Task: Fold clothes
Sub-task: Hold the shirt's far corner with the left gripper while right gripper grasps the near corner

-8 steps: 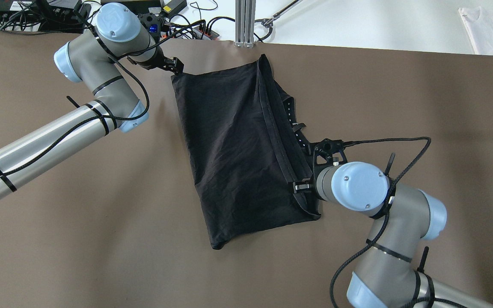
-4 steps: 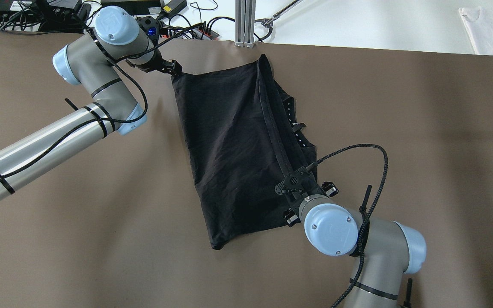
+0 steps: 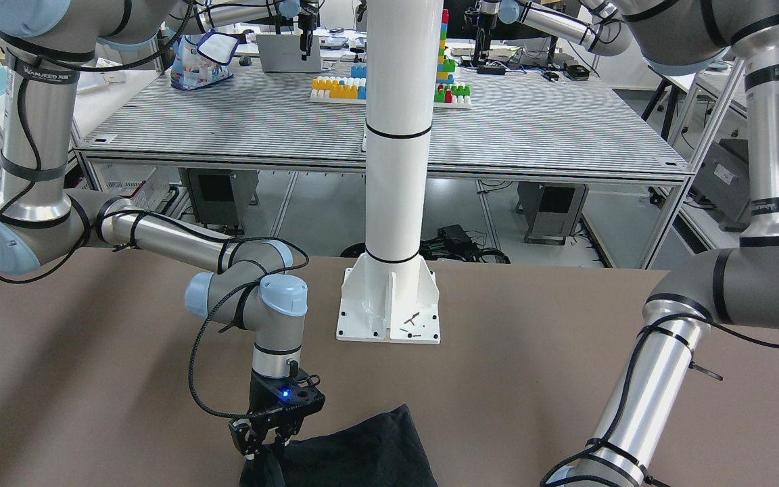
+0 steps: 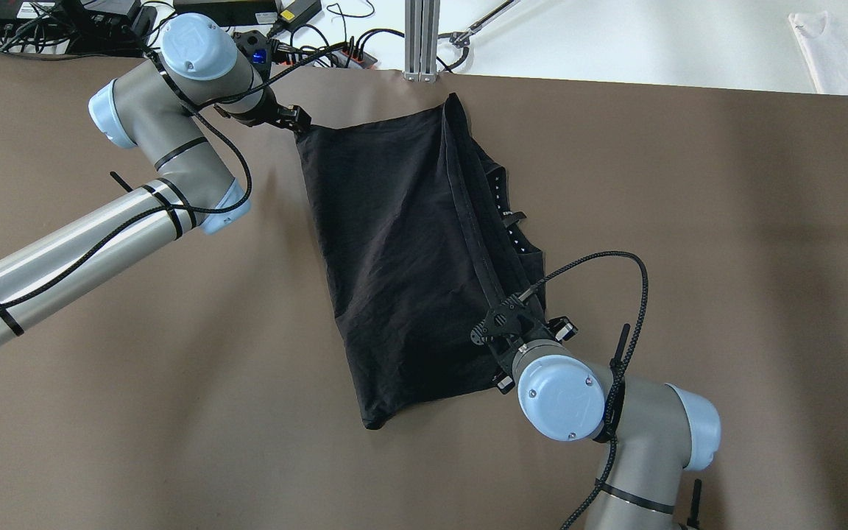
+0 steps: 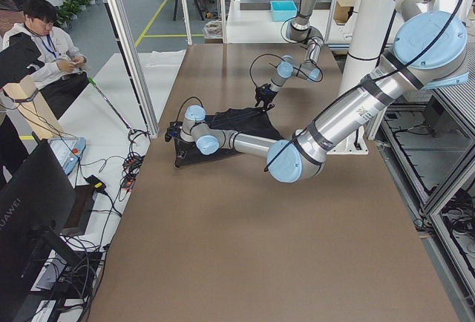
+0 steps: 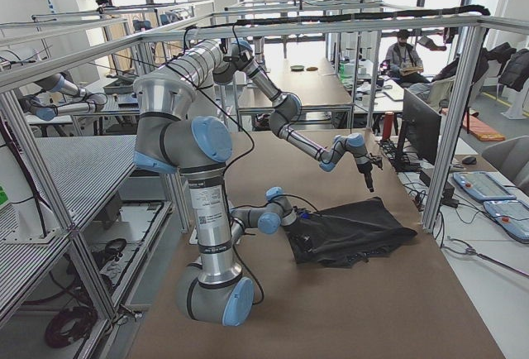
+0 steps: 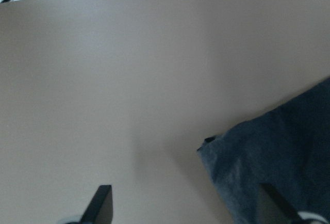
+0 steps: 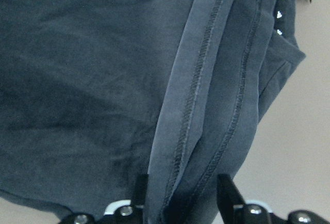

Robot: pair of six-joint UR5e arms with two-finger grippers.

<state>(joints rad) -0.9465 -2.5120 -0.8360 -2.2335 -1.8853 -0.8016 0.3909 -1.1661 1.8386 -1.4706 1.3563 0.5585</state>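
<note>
hovering spread-open at the far-left corner, the left gripper (image 7: 184, 195) grips nothing; the thin black rectangular cloth (image 4: 394, 243) lies on the brown table (image 4: 137, 412); the right gripper (image 8: 183, 185) has swung onto its hem (image 8: 193, 79), jaws apart, seemingly ready to pinch for folding.

Brown table (image 4: 689, 184), black clothes (image 4: 394, 243), white pole base (image 3: 389, 312)

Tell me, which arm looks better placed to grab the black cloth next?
Probably the right: the right gripper, open, straddles the hemmed edge of the black cloth, ready to pinch. The left gripper, open, has only a corner ahead of it.
</note>
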